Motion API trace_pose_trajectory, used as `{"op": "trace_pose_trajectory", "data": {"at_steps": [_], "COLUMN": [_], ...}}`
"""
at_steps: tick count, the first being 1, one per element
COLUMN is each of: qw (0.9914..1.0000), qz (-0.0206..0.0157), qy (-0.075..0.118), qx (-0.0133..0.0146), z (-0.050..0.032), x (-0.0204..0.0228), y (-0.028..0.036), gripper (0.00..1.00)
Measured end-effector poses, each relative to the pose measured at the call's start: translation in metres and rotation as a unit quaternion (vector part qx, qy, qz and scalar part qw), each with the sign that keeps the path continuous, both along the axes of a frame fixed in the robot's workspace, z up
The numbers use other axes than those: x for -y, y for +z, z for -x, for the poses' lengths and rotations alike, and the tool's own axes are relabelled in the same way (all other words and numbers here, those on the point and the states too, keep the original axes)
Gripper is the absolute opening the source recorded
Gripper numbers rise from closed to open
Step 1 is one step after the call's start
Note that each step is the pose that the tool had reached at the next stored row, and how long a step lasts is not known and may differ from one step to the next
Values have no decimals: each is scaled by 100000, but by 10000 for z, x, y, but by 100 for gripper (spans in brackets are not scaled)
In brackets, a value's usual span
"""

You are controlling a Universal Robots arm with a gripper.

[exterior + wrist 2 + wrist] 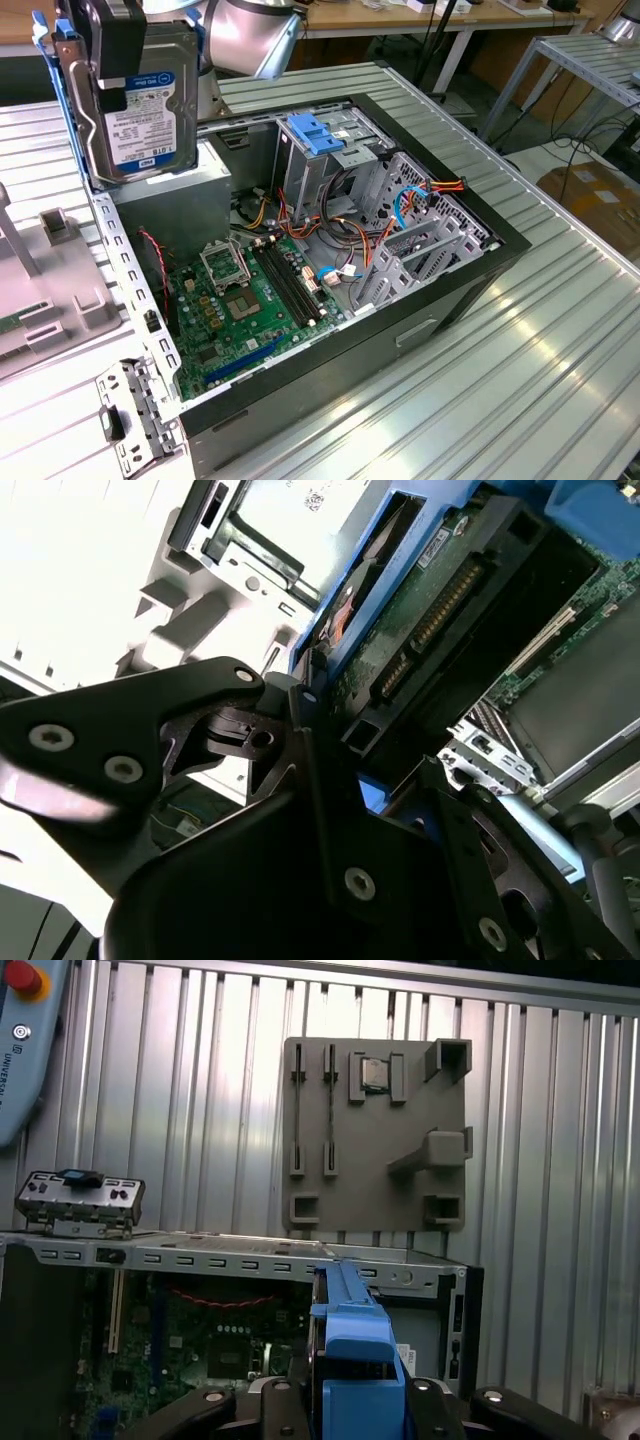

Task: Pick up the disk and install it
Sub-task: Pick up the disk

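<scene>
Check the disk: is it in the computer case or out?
Out. The disk hangs upright in the gripper, raised over the grey power supply box at the edge of the open computer case, not slotted in.

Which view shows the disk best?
The exterior view: the disk faces the camera, label and blue rails plain, raised above the case. In the second wrist view the disk shows its circuit-board side; in the first wrist view the disk is edge-on, mostly blue rail.

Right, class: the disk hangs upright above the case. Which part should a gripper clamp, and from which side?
Clamp the two broad flat faces near the top end, coming from above, as the gripper does. The disk stands upright, and that likely leaves its blue rails free.
</scene>
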State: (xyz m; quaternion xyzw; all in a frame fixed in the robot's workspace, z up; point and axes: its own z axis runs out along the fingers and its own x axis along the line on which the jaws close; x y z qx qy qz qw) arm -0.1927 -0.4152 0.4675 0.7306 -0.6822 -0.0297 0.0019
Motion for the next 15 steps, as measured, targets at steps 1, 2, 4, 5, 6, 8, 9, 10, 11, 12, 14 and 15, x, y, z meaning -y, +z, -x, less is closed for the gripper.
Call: {"op": "trace_pose_trajectory", "data": {"at_steps": [1,2,4,5,6,8,9,10,11,12,14,15], "qw": [100000,100000,100000,100000,100000,100000,100000,100000,100000,100000,100000,100000], "qz": [-1,-3,-1,-1,-1,-1,-1,-2,-6,-8,-1,-4], "qy": [-1,-2,-1,-2,-1,-3,-1,-2,-2,-1,-1,0], "qx": [0,1,-5,-7,-6,-8,-9,-12,-13,-12,-21,-21], "z": [-10,-21,-40,-46,-53,-76,-85,-98,-108,-114,-127,-136], "x": [11,23,48,59,74,121,136,164,191,208,240,264], "y": [0,0,0,0,0,0,0,0,0,-1,0,0], "gripper": [37,37,37,37,37,37,37,37,37,37,37,37]}}
